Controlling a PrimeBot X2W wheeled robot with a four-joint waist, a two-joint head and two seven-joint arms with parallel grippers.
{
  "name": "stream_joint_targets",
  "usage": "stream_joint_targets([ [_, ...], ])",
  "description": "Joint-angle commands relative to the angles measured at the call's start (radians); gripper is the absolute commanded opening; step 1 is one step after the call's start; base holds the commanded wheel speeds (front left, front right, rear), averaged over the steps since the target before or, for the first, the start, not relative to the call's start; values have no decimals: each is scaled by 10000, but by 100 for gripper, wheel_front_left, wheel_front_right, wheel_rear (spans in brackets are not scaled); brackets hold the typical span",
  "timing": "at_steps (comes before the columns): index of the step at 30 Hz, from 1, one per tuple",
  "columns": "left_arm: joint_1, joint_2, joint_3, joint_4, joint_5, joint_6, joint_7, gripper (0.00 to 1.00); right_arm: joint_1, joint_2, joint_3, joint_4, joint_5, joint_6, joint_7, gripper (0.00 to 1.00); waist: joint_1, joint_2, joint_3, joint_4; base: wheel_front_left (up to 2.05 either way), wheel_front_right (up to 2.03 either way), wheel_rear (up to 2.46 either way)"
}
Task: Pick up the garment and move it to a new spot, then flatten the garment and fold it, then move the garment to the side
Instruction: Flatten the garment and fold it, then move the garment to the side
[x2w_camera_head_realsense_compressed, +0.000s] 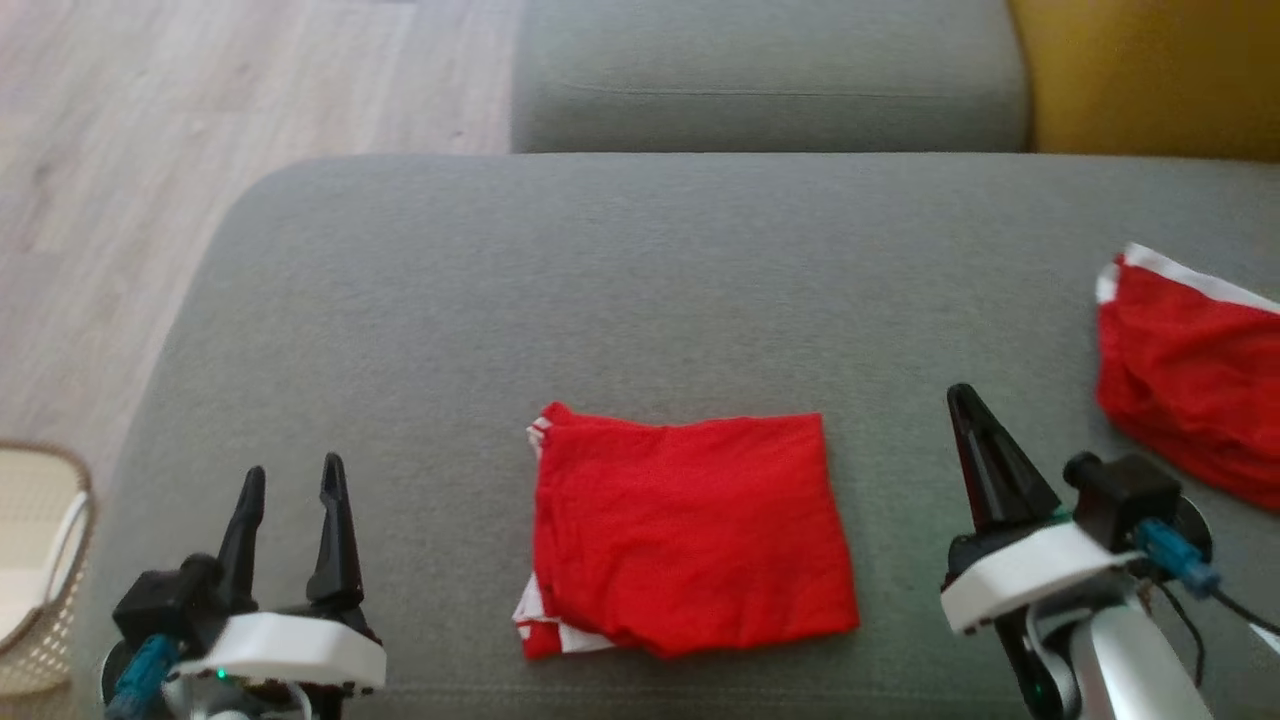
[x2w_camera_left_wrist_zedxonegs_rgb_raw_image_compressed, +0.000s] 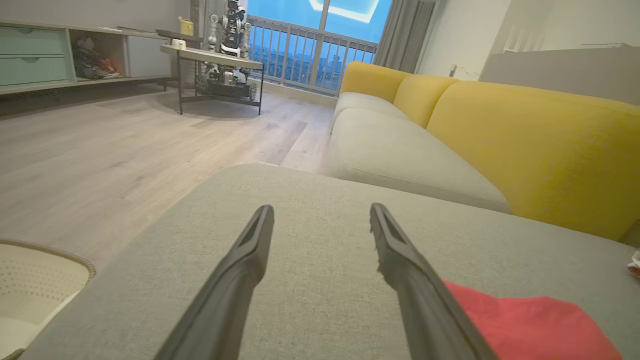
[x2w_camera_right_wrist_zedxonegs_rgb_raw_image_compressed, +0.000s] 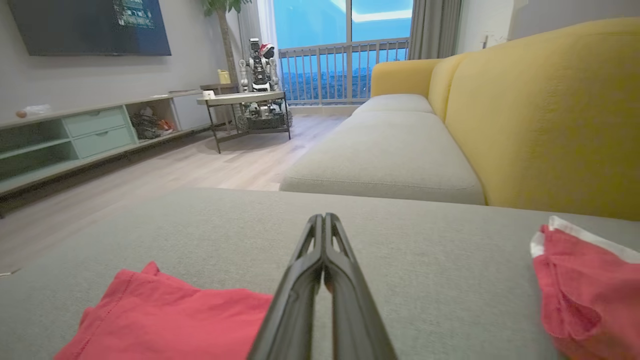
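Observation:
A red garment (x2w_camera_head_realsense_compressed: 690, 535) with white trim lies folded into a rough square on the grey cushion (x2w_camera_head_realsense_compressed: 640, 290), near its front edge; it also appears as the red garment (x2w_camera_left_wrist_zedxonegs_rgb_raw_image_compressed: 530, 325) and the red garment (x2w_camera_right_wrist_zedxonegs_rgb_raw_image_compressed: 165, 317) in the wrist views. My left gripper (x2w_camera_head_realsense_compressed: 295, 478) rests open to the garment's left, nothing between its fingers (x2w_camera_left_wrist_zedxonegs_rgb_raw_image_compressed: 240, 270). On the garment's right my right gripper (x2w_camera_head_realsense_compressed: 962, 395) is shut and empty, its fingers (x2w_camera_right_wrist_zedxonegs_rgb_raw_image_compressed: 325, 260) pressed together. Neither gripper touches the fabric.
A second red garment (x2w_camera_head_realsense_compressed: 1185, 390) with a white band lies bunched at the cushion's right edge. A cream woven basket (x2w_camera_head_realsense_compressed: 35, 560) stands on the wooden floor at the lower left. Behind are another grey seat cushion (x2w_camera_head_realsense_compressed: 770, 75) and the yellow backrest (x2w_camera_head_realsense_compressed: 1150, 75).

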Motion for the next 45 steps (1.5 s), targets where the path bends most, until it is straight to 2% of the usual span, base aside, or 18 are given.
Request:
stream_joint_targets([
  [1, -316, 18, 270, -362, 19, 97, -122, 100, -110, 22, 175, -593, -233, -2, 41, 0, 1, 0, 17, -290, 0, 0, 0],
  [3, -291, 18, 271, -380, -17, 160, -122, 100, 66, 22, 47, -837, -460, -2, 46, 0, 1, 0, 39, -440, 0, 0, 0],
  [5, -260, 18, 293, -397, -41, 217, -122, 100, 203, 22, -146, -989, -430, -2, 10, 90, 1, 0, 63, -574, 0, 0, 0],
  [6, -238, 18, 304, -403, -45, 245, -122, 100, 258, 22, -243, -1038, -420, -2, -14, 100, 1, 0, 74, -634, 0, 0, 0],
  [9, -165, 18, 234, -349, 282, 211, -122, 100, 411, 22, -452, -1050, -296, -2, -65, 100, 1, 0, 103, -753, 0, 0, 0],
  [16, -176, 18, 273, -222, 253, 182, -122, 100, 543, 22, -608, -934, -243, -2, -248, 100, 1, 0, 133, -825, 0, 0, 0],
  [38, -255, 18, 262, -89, 308, 100, -122, 100, 420, 22, -655, -669, -46, -2, -422, 100, 1, 0, 165, -613, 0, 0, 0],
  [45, -389, 18, 171, -101, 311, 38, -122, 100, 276, 22, 101, -98, 832, -2, 66, 100, 1, 0, 472, -450, 0, 0, 0],
])
